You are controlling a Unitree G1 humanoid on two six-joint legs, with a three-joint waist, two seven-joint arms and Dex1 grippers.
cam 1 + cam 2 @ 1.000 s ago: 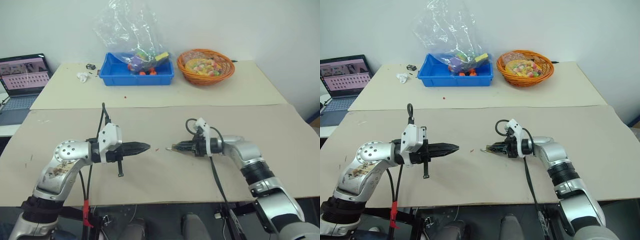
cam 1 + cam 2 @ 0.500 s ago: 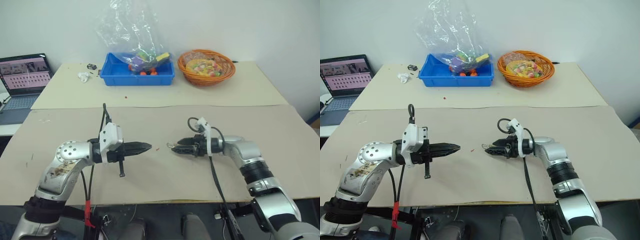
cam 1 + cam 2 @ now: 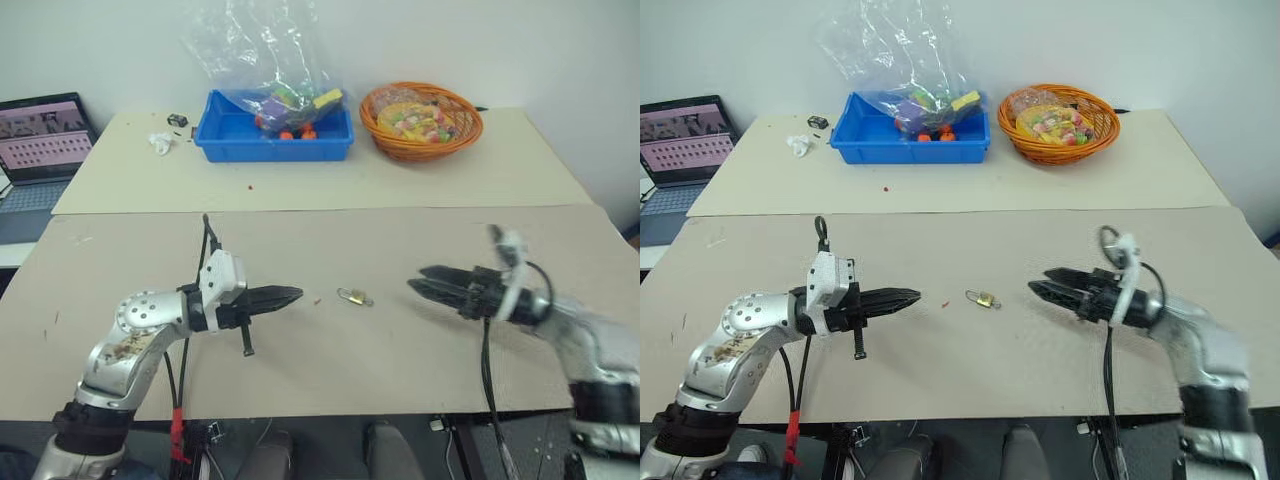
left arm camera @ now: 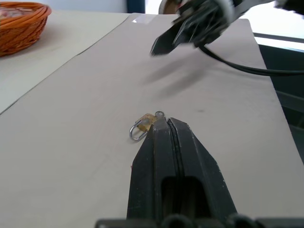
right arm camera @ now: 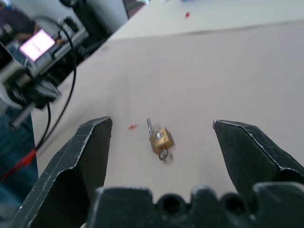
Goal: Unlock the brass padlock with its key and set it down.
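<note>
The brass padlock [image 3: 352, 296] lies flat on the brown cardboard sheet [image 3: 400, 240], between my two grippers and touching neither. Its thin silvery shackle [image 4: 137, 131] points toward my left side. A small silvery key [image 5: 163, 154] sticks out of the opposite end of the body. I cannot tell whether the shackle is sprung. My left gripper [image 3: 298, 293] is shut and empty, its tip a short way left of the padlock [image 4: 146, 122]. My right gripper [image 3: 420, 279] hovers to the right of the padlock [image 5: 160, 137], open wide with nothing between its fingers.
On the back table stand a blue bin [image 3: 275, 140] with toys under a clear plastic bag [image 3: 255, 45] and an orange basket [image 3: 420, 115]. A laptop [image 3: 40, 130] sits at far left. A crumpled white scrap [image 3: 158, 143] lies near the bin.
My right gripper opened, let go of the padlock and pulled away to the right and upward. The padlock now lies on the cardboard. The left gripper stayed in place, shut.
</note>
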